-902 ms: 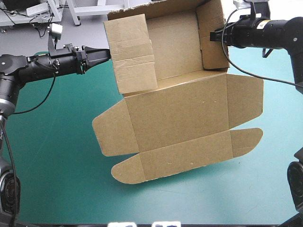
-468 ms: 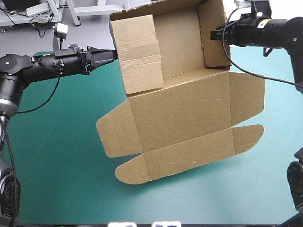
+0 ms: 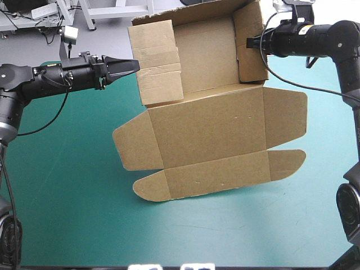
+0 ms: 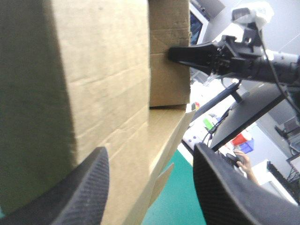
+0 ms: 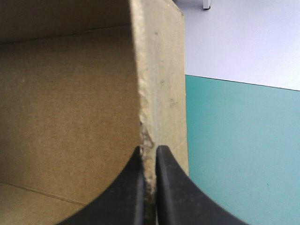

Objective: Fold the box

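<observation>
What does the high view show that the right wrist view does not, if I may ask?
Only the high view shows the whole box, with its side walls raised and its lid panel and flaps spread out, and the left hand at its left wall. Only the right wrist view shows the right hand all but shut, the wall's edge pinched between its black fingers. Both show brown board and the teal-green cover.

The box (image 3: 208,129) had its far wall's top cut off by the high view's edge. The right gripper (image 3: 251,43) was partly hidden by the box's right wall there. Whether the left gripper (image 3: 134,66) touched the box could not be determined
</observation>
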Tool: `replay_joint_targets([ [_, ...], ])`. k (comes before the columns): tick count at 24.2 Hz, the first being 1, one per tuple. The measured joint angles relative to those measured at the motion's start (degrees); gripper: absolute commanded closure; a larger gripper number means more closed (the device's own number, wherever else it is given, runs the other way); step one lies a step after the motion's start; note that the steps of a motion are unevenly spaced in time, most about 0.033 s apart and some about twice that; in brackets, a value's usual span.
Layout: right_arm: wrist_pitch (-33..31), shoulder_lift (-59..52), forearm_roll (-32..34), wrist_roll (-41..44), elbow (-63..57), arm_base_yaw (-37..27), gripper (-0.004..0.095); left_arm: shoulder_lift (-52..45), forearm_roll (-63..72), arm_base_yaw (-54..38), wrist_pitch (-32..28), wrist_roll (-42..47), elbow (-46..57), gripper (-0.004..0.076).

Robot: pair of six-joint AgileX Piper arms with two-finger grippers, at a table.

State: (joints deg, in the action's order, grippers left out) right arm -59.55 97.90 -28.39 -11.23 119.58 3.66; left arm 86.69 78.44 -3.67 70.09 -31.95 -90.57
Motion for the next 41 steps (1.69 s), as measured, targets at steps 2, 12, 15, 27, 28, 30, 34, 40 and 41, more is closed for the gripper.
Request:
replay_joint_targets([
  [2,0.15,0.00,-0.66,-0.07,0.00,0.00,0.0912,0.00,-2.39,0.00,0.05,0.00,0.00,0.0330],
  [12,-1.00,0.00,-2.07,-0.17,0.00,0.00,0.0912,0.00,-9.39,0.00,-2.63,0.00,0.00,0.0330],
  [15,-1.00,0.00,-2.55,-0.17,0.00,0.07,0.0912,0.00,-9.51,0.00,-3.21,0.00,0.00,0.0330],
  [27,1.34,0.00,4.55,2.34,0.00,8.61,0.0912,0.00,-14.35,0.00,-8.97,-1.31,0.00,0.0330],
  [28,1.40,-0.06,4.63,2.84,0.00,9.43,0.0912,0.00,-16.38,0.00,-10.15,-1.42,0.00,0.0332],
  [30,1.40,-0.16,4.92,3.27,0.00,10.52,0.0912,0.00,-17.93,0.00,-12.20,-1.51,0.00,0.0370],
  [34,1.45,-0.27,5.74,4.25,0.00,12.99,0.0912,0.05,-20.92,-0.06,-16.77,-1.56,0.00,0.0673],
  [40,-0.04,-0.45,6.55,7.16,0.00,14.21,0.0912,0.65,-28.35,0.32,-18.20,1.04,-0.35,0.0734],
  [41,-1.42,-0.45,7.14,7.97,0.00,14.21,0.0912,0.65,-32.19,1.53,-17.35,3.05,-1.36,0.0734],
])
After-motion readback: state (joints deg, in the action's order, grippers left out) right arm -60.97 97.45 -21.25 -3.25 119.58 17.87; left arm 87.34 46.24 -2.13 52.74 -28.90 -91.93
